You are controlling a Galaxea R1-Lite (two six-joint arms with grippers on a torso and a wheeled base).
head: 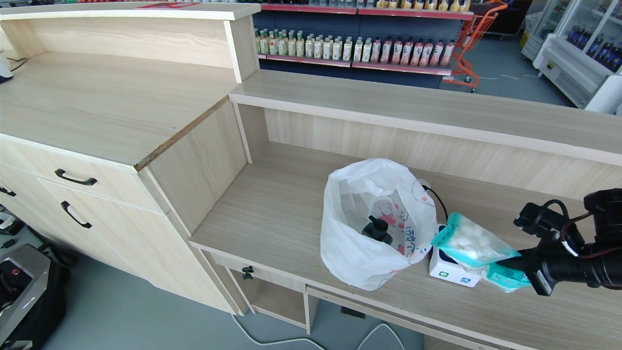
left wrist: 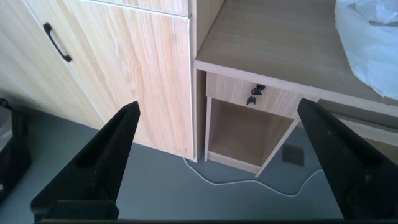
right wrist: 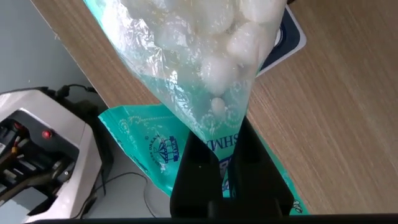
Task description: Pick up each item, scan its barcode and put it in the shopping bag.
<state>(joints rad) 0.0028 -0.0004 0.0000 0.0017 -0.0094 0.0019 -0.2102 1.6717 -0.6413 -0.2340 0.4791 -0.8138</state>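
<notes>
A teal-edged clear bag of cotton balls [head: 470, 241] hangs tilted above the white scanner box [head: 451, 270] on the counter. My right gripper [head: 508, 264] is shut on the bag's lower end, with the cotton balls [right wrist: 205, 56] just beyond the pinching gripper [right wrist: 227, 167]. Another teal part of the same bag is under that gripper. The white shopping bag [head: 362, 253] stands open left of the scanner, with a black pump-top bottle [head: 377, 230] inside. My left gripper [left wrist: 214, 162] is open and holds nothing, high over the floor in front of the counter.
A black cable [head: 440, 199] runs behind the bag to the scanner. The counter's back wall [head: 388, 141] rises behind the bag. A drawer with a key lock [left wrist: 254, 94] sits below the counter edge. A white device [right wrist: 37, 149] stands on the floor.
</notes>
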